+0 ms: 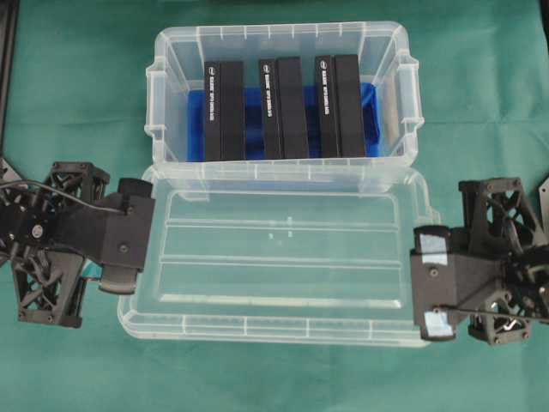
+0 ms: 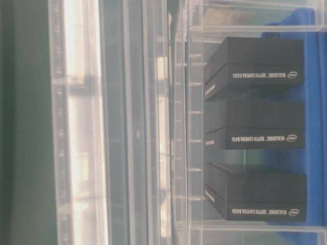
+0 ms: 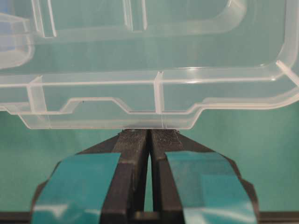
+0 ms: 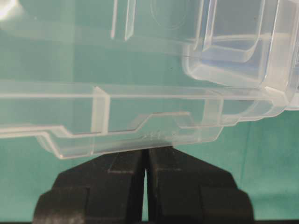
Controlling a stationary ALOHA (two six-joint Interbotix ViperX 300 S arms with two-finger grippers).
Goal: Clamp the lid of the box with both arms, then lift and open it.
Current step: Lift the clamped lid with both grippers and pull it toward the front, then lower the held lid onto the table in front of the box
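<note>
Overhead view: teal cloth (image 1: 77, 94) under box (image 1: 171, 51) and lid (image 1: 283, 257).

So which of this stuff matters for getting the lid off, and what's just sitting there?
For the job:
lid
box
left end effector, shut on the lid's edge
right end effector, shut on the lid's edge

Just there:
three black slabs inside the box
green cloth

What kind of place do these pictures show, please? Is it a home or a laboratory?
Most likely a robotics lab bench: a green cloth covers the table, two black arms work at a clear lid, and the box holds three black RealSense depth camera cartons.
</note>
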